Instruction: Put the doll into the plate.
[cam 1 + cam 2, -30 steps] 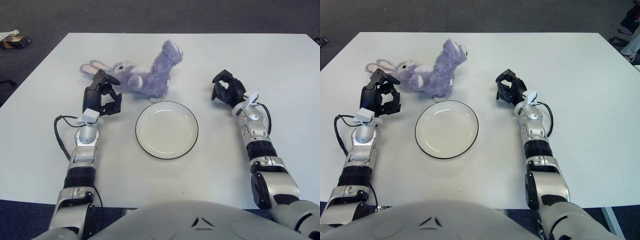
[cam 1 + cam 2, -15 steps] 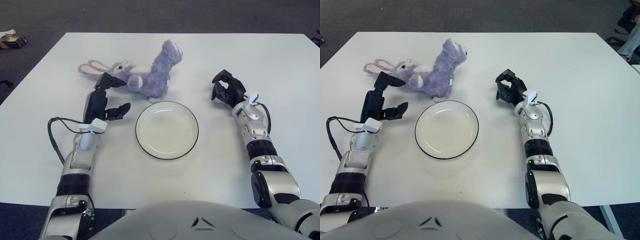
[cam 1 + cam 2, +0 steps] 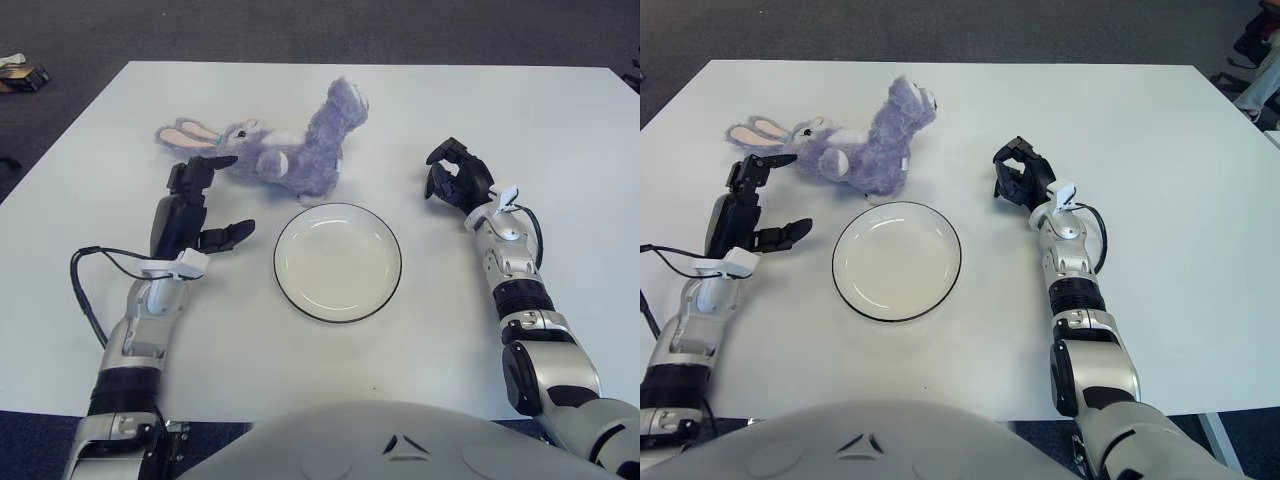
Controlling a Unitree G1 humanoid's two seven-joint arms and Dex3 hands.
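Doll (image 3: 855,145) beyond empty plate (image 3: 897,260)

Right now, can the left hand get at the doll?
Probably yes. The left hand is open just beside the doll, fingers near its head, nothing between them. The plate sits to the right of the hand.

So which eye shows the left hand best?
The left eye view: the left hand sits well inside the picture, fingers spread, just short of the doll, forearm and cable visible. In the right eye view it shows near the left edge, the cable cut off.
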